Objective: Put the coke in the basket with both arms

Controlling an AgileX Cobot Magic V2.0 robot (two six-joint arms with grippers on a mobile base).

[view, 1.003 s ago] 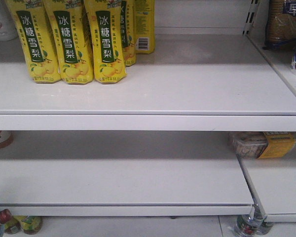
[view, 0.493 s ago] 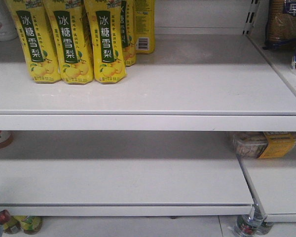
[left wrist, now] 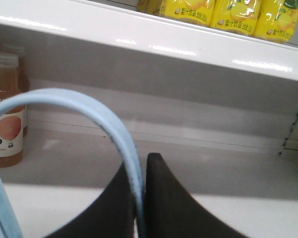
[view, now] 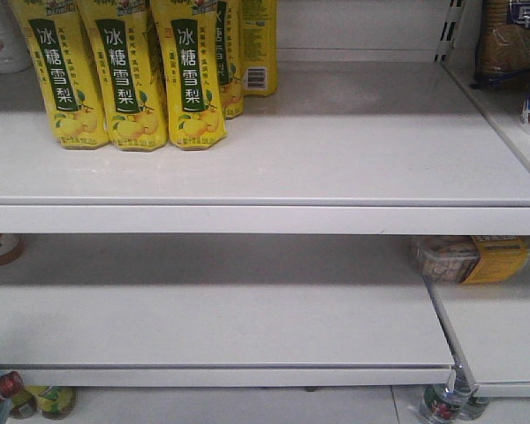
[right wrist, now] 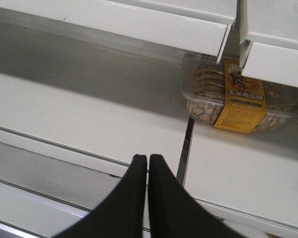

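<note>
Fingers of the left hand (left wrist: 140, 208) were pinched on the pale blue hoop handle (left wrist: 79, 101) of the basket; the handle arched up and leftward from between the fingertips, which suggested the basket hung from this grip so it could be carried to the shelves. The basket body itself lay out of view below the handle. Beyond the handle, on the lower shelf (left wrist: 198, 178), stood an orange-coloured drink bottle (left wrist: 5, 114) with a white cap, to the handle's left. Further back, above the handle, the upper shelf edge (left wrist: 154, 42) carried yellow packs.

The right hand (right wrist: 148, 198) had its fingers pressed together with nothing between them. It hung free in front of the shelf, well apart from any goods, presumably kept free for picking up the bottle. Beyond it to the right lay a clear plastic tray of biscuits (right wrist: 228, 99) with a yellow label, tucked under the upper shelf.

From the front view, neither hand showed. The yellow drink packs (view: 128, 75) stood in a row at the upper shelf's left end, the rest of that shelf bare. Below them, at the frame's lower left corner, a red-capped bottle top (view: 4, 387) was partly visible; whether it was the coke could not be told. No red-labelled cola bottle was clearly in view, so the coke remained to be located and lifted into the basket.
</note>
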